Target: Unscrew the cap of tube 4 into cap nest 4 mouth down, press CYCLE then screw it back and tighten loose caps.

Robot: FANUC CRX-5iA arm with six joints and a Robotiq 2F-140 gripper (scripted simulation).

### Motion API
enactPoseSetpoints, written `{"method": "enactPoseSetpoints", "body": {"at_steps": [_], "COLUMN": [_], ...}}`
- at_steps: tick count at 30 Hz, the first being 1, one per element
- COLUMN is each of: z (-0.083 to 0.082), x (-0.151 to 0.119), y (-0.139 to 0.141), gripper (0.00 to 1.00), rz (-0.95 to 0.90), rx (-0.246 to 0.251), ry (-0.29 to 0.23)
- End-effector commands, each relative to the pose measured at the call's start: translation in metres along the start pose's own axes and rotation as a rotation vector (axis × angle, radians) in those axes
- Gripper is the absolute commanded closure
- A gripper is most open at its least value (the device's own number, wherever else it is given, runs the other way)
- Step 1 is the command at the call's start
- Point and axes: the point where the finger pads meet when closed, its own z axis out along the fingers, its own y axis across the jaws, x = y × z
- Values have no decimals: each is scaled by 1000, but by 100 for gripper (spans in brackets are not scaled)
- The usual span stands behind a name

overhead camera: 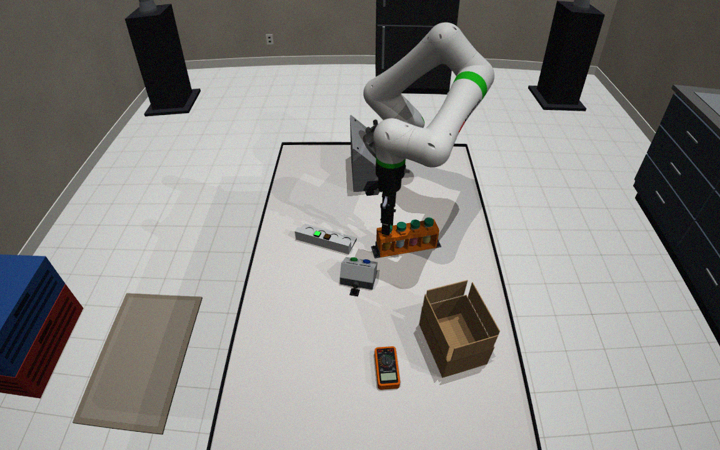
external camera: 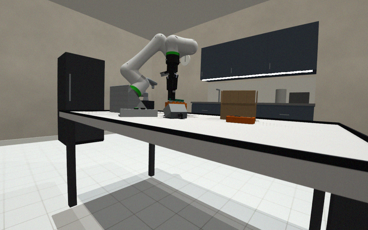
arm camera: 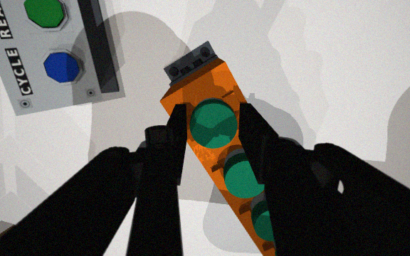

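The orange decapping station [overhead camera: 407, 239] holds four tubes with green caps. My gripper [arm camera: 213, 121] points straight down over tube 4 at the end of the rack nearest the key housing, also in the top view [overhead camera: 386, 228]. Its fingers stand on either side of the cap of tube 4 [arm camera: 213, 123], which sits on its tube, with a thin gap on each side. The gripper is open. Three more caps [arm camera: 241, 178] sit on their tubes further along. The cap tray [overhead camera: 325, 238] shows a lit green lamp [overhead camera: 316, 233]. The CYCLE key [arm camera: 62, 67] and READY key [arm camera: 44, 13] are unlit.
The grey key housing [overhead camera: 358, 271] stands just in front of the rack. An open cardboard box [overhead camera: 457, 327] and an orange multimeter [overhead camera: 387, 367] lie toward the near end of the table. A grey plate [overhead camera: 360, 154] stands by the arm's base.
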Motion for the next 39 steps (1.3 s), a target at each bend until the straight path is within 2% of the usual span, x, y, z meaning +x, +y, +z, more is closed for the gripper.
{"method": "enactPoseSetpoints", "body": {"at_steps": [1,10,12,14,17,29,36,37,39], "z": [-1,-1,-1,-1,-1,-1,-1,-1,-1], "x": [0,0,0,0,0,0,0,0,0], "y": [0,0,0,0,0,0,-1,-1,-1], "gripper": [59,59,59,59,59,59,59,70,70], "rz": [0,0,-167,-167,-405,-1033,-1047,-1047,-1047], "rx": [1,2,1,1,1,1,1,1,1], "ry": [1,1,1,1,1,2,1,1,1]}}
